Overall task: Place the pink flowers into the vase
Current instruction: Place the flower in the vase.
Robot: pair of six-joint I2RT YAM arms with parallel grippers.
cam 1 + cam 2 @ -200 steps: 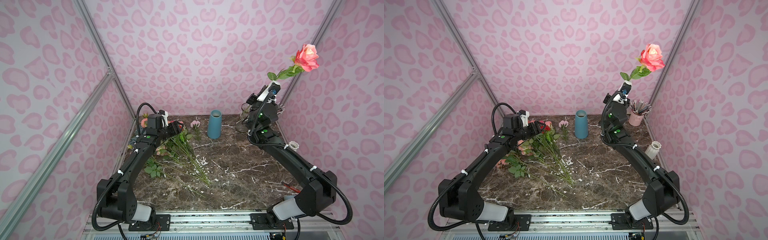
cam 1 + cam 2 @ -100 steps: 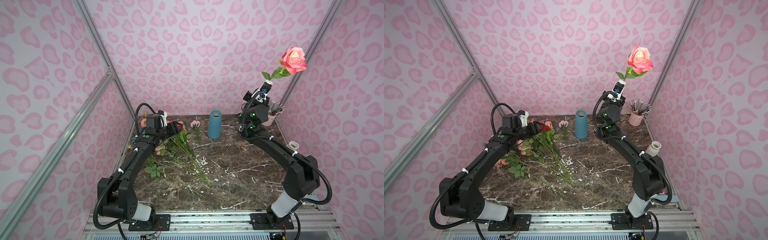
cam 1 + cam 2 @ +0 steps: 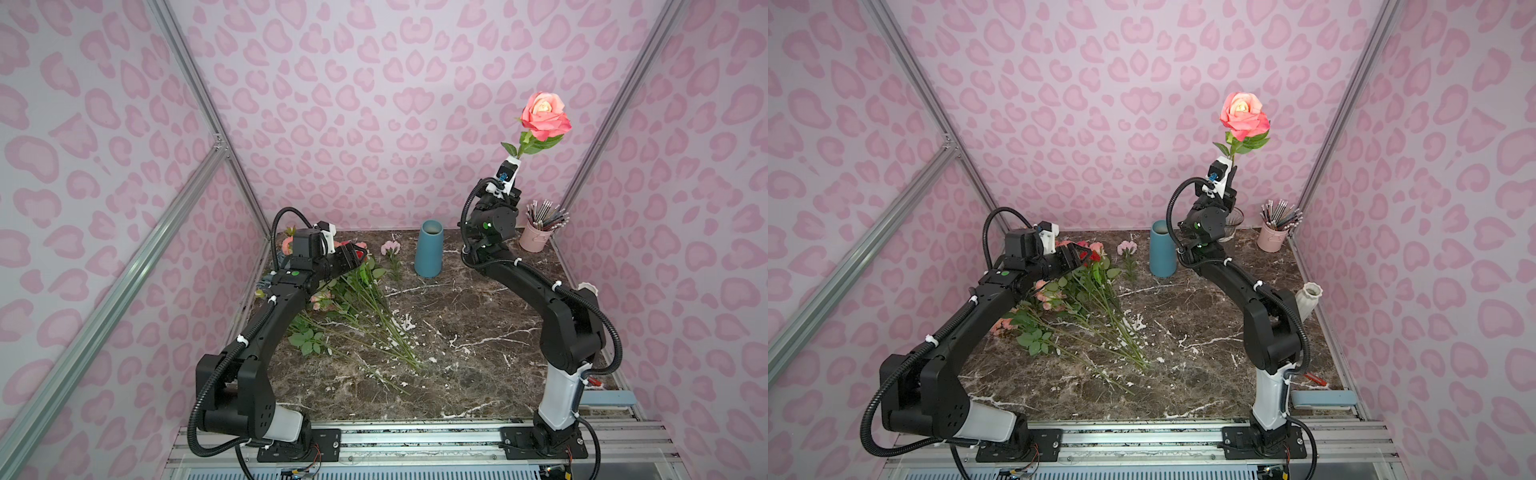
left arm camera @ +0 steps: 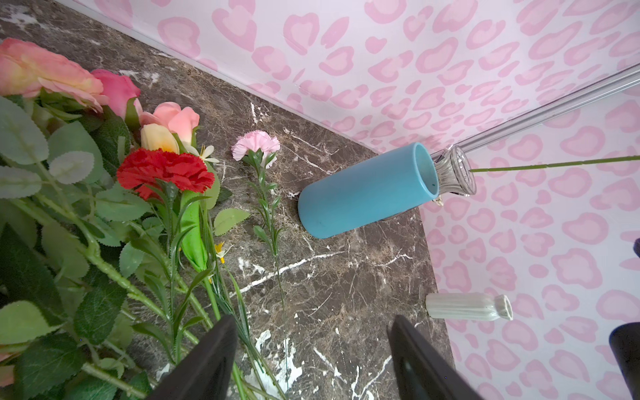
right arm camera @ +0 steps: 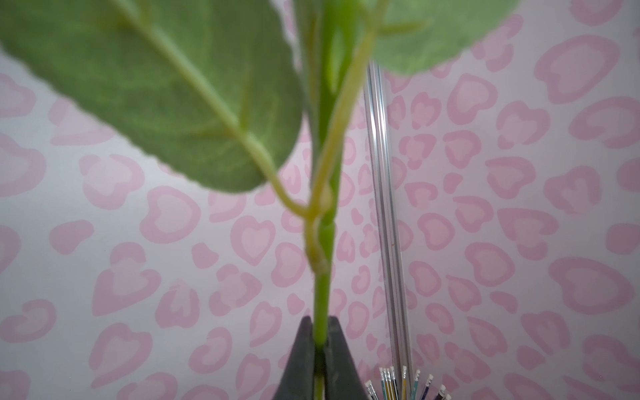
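In both top views, pink-patterned walls [image 3: 374, 83] enclose a marble table [image 3: 478, 332]. Upper right, the right gripper [image 3: 516, 160] clenches a pink rose [image 3: 544, 116], with the blue vase [image 3: 429, 253] at centre and other pink flowers [image 3: 323, 297] centre-left. The left wrist view shows the left gripper [image 4: 311, 322] released.

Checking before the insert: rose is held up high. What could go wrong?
The right gripper pinches the rose just under its leaves, so the long stem hangs free; its tip may miss the glass vase mouth.
The glass vase stands close behind that arm; a swing could knock it.
The open left gripper hovers by the red carnation; wrong pick possible.
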